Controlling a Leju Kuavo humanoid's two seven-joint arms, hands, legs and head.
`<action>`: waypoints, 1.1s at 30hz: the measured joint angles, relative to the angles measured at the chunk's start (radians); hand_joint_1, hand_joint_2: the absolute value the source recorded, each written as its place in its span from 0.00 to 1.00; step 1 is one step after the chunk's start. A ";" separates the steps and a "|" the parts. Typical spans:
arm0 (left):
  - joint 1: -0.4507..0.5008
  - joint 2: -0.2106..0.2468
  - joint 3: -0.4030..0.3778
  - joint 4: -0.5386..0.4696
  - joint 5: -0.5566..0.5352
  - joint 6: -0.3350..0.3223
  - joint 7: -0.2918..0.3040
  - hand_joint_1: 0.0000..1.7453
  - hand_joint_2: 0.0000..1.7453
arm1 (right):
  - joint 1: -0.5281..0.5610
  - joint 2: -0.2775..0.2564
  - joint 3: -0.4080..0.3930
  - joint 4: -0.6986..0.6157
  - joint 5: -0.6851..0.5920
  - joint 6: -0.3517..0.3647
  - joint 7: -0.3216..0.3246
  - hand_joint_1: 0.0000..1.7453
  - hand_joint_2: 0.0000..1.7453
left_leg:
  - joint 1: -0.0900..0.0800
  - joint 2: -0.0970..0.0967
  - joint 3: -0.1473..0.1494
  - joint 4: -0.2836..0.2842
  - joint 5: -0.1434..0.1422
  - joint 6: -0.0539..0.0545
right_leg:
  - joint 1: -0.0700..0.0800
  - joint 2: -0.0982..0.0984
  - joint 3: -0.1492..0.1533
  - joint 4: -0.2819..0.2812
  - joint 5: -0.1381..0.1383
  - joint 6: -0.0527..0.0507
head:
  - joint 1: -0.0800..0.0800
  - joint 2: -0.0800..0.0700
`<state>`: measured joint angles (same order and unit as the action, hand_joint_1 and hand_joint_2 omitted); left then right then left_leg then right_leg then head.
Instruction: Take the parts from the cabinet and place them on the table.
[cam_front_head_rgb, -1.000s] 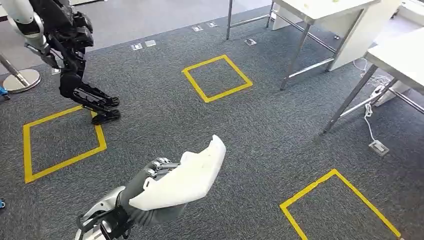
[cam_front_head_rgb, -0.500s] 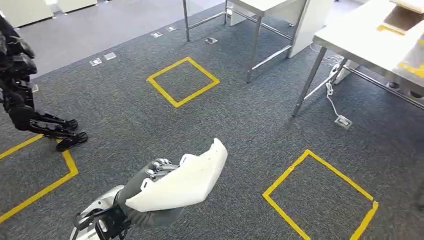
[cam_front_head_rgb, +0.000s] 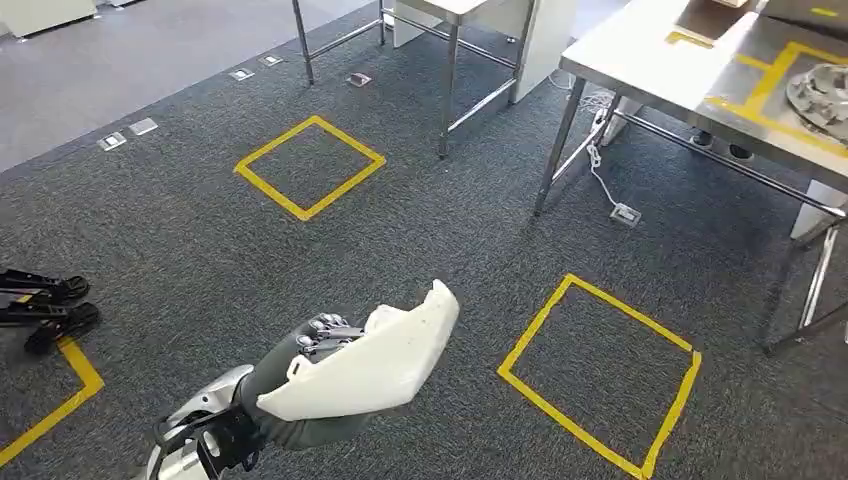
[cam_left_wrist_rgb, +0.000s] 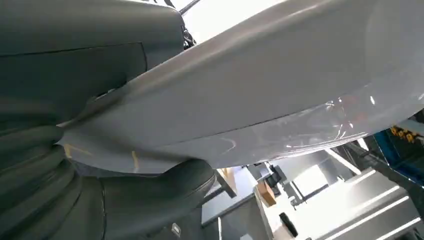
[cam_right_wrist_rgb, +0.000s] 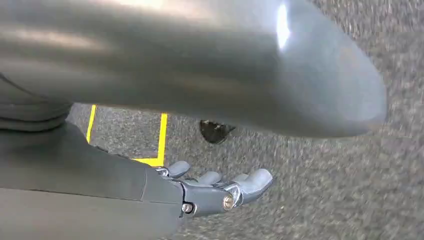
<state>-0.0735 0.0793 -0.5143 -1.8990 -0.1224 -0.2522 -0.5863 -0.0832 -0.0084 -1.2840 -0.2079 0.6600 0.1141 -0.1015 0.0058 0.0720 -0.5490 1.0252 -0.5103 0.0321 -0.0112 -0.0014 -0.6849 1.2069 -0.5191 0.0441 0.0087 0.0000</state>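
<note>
From the head view, the left hand (cam_front_head_rgb: 318, 338) grips a long white part (cam_front_head_rgb: 365, 362), fingers wrapped over its near edge, carrying it above the grey carpet (cam_front_head_rgb: 430, 240). A steel table (cam_front_head_rgb: 690, 85) with yellow tape marks stands ahead to the right, well apart from the part, with a round metal piece (cam_front_head_rgb: 822, 92) on it. Yellow tape squares (cam_front_head_rgb: 598, 372) mark the floor.

Over to the left wrist view: the white part (cam_left_wrist_rgb: 260, 95) sits clamped between the thick thumb (cam_left_wrist_rgb: 145, 197) and the hand's body.

Right wrist view now: the right hand (cam_right_wrist_rgb: 215, 187) hangs over carpet, fingers (cam_right_wrist_rgb: 252, 182) slightly apart, lightly curved, holding nothing.
</note>
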 joint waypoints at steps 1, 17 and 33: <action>0.000 0.000 0.000 0.000 -0.002 0.000 0.000 1.00 1.00 | -0.001 0.000 0.000 0.000 -0.001 0.000 -0.002 0.00 0.00 | 0.000 0.011 0.004 0.001 -0.003 -0.003 | 0.003 -0.023 0.064 -0.111 0.043 -0.006 | 0.000 0.000; 0.000 -0.001 -0.003 -0.005 -0.010 -0.025 0.001 1.00 1.00 | -0.004 0.000 0.000 0.000 0.000 0.002 -0.002 0.00 0.00 | 0.013 -0.131 -0.015 0.027 0.016 -0.050 | -0.004 0.099 0.102 -0.191 0.056 -0.040 | -0.014 0.000; -0.010 -0.019 -0.003 -0.011 -0.010 -0.037 0.020 1.00 1.00 | -0.006 -0.002 0.000 0.000 0.000 0.000 -0.003 0.00 0.00 | -0.009 0.020 0.004 0.003 -0.003 -0.012 | 0.016 -0.074 0.101 -0.190 0.047 -0.018 | 0.004 0.000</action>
<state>-0.0831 0.0603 -0.5169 -1.9101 -0.1328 -0.2892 -0.5661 -0.0891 -0.0099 -1.2840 -0.2079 0.6603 0.1141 -0.1041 -0.0027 0.0917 -0.5455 1.0280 -0.5130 0.0206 0.0048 -0.0758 -0.5841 1.0174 -0.4721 0.0266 0.0126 0.0000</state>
